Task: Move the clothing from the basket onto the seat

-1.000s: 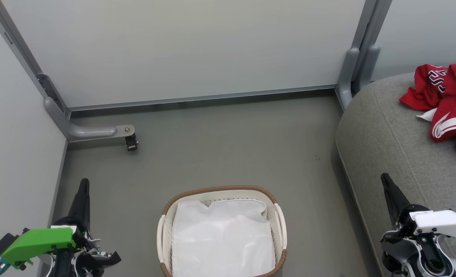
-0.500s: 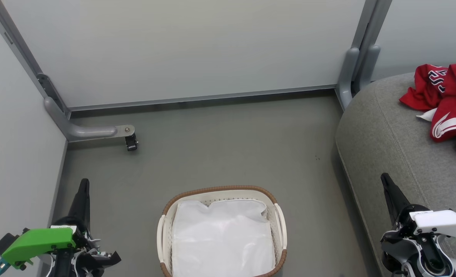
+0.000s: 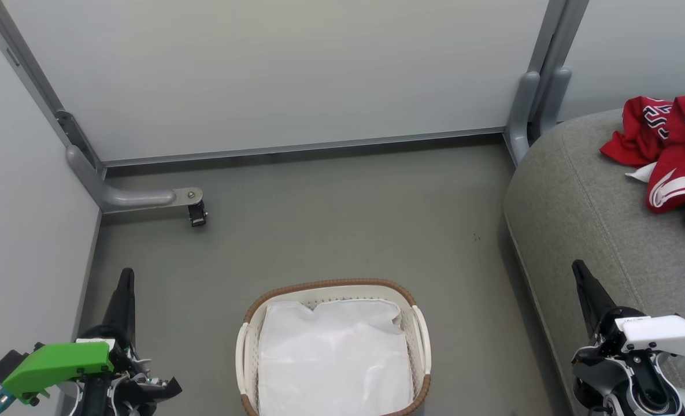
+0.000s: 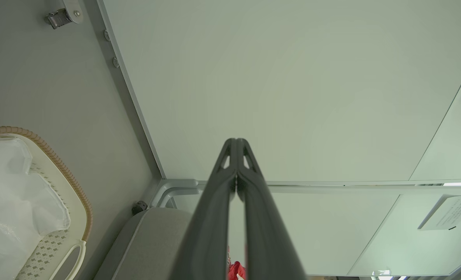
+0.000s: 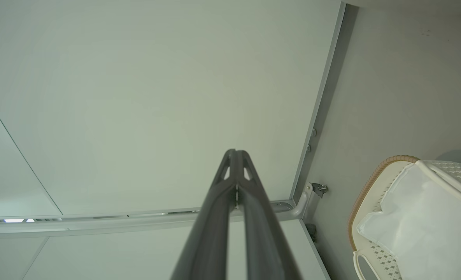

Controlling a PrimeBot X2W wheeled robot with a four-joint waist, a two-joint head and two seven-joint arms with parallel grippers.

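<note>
The red clothing [image 3: 671, 147] with white stripes and navy numerals lies bunched on the grey seat [image 3: 585, 202] at the right. On the floor in the lower middle stands the white basket [image 3: 248, 346] with its brown rim; inside it I see just the white liner [image 3: 333, 358]. My left gripper [image 3: 126, 277] is shut and holds nothing, left of the basket. Beside the seat's front edge, my right gripper [image 3: 578, 268] is shut too, with nothing in it. The left wrist view has the basket [image 4: 74, 186], the seat [image 4: 152, 241], a sliver of clothing [image 4: 236, 270] and the gripper's [image 4: 236, 142] closed fingers. The right wrist view shows its gripper [image 5: 235, 152] shut and the basket [image 5: 370, 186].
Pale partition panels [image 3: 273, 75] wall in the grey floor [image 3: 342, 231] at the back and left. A grey partition foot with a small castor [image 3: 196, 212] juts onto the floor at the back left. Another grey post foot [image 3: 521, 110] stands by the seat's far corner.
</note>
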